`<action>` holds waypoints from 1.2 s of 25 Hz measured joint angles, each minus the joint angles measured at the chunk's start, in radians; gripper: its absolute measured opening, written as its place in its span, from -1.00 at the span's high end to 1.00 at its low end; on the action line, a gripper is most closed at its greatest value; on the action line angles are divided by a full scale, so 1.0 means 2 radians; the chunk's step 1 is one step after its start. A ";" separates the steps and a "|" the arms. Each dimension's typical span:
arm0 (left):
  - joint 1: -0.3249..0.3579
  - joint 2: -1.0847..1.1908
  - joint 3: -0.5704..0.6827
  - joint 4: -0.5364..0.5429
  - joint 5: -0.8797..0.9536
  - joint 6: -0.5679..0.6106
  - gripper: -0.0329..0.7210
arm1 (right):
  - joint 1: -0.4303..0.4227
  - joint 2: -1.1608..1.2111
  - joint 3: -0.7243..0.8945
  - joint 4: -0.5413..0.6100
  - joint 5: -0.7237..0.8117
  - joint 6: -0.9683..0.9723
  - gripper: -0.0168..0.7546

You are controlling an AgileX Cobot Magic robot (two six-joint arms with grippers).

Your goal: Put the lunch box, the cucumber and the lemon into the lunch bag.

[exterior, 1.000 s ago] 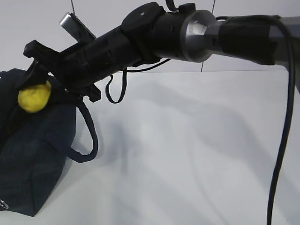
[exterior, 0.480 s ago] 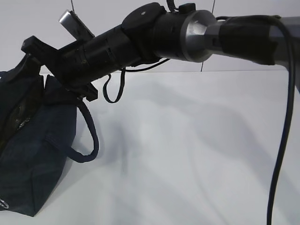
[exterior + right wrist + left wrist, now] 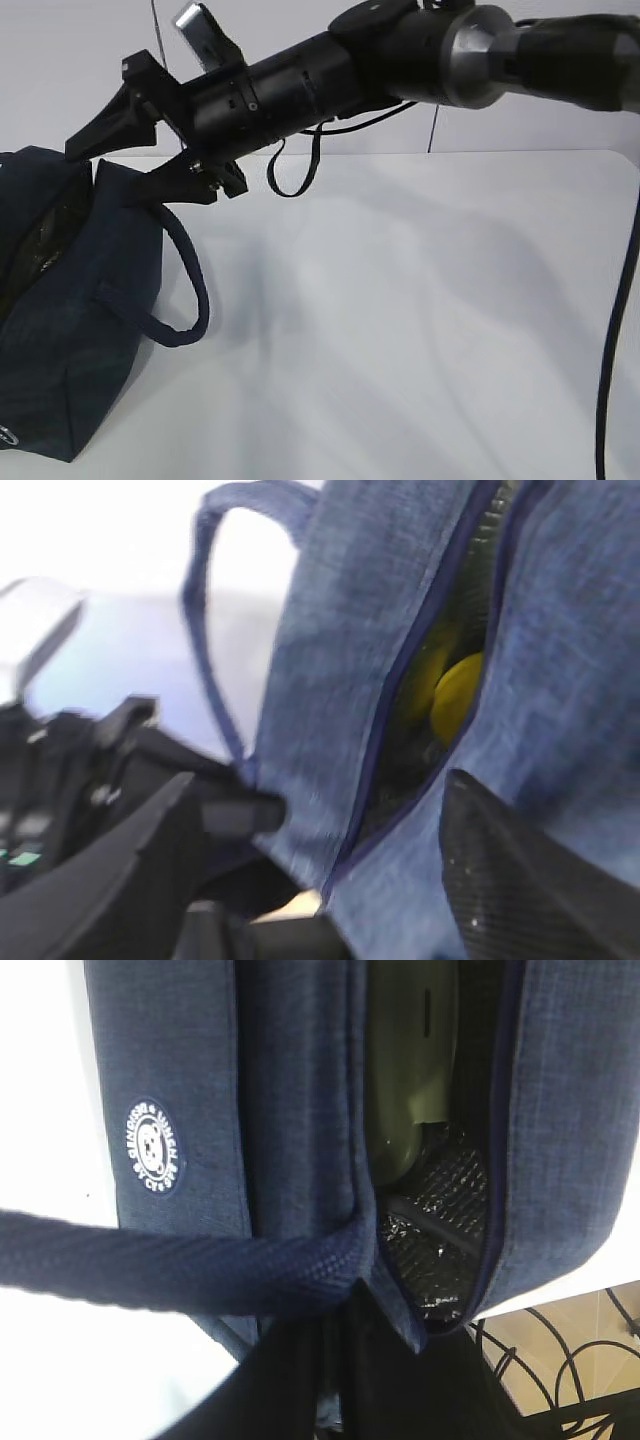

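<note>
White round logo (image 3: 154,1147), lettering unreadable, on navy lunch bag (image 3: 290,1090).

Dark navy woven fabric on the lunch bag (image 3: 300,1090), with a small white round logo (image 3: 154,1147) at 9 o'clock and crinkled black foil lining. Bright yellow on the lemon (image 3: 455,695), pale sage green on the lunch box (image 3: 405,1060) lid. Plain white across the bench (image 3: 420,320), black on the right tool (image 3: 120,170).
</note>
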 joint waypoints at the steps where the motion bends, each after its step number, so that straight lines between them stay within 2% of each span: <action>1: 0.000 0.000 0.000 0.000 0.000 0.000 0.90 | -0.004 0.000 0.000 0.000 0.009 0.000 -0.43; 4: 0.000 0.000 0.000 0.000 0.000 0.000 0.90 | -0.006 -0.011 0.000 -0.043 0.021 0.028 -0.43; 8: 0.000 0.000 0.000 0.000 0.000 0.000 0.90 | -0.005 -0.042 0.000 -0.186 0.012 0.127 -0.43; 11: 0.000 0.000 0.000 0.000 0.000 0.000 0.90 | -0.002 -0.050 0.000 -0.234 -0.001 0.179 -0.43; 19: 0.000 0.000 0.000 0.000 0.000 0.000 0.90 | 0.034 -0.050 0.000 -0.249 -0.067 0.199 -0.43; 26: 0.000 0.000 0.000 0.000 0.003 0.000 0.90 | 0.035 -0.024 0.000 -0.251 -0.078 0.205 -0.43; 30: 0.000 0.000 0.000 0.000 0.003 0.000 0.90 | 0.035 -0.004 0.000 -0.232 -0.078 0.205 -0.43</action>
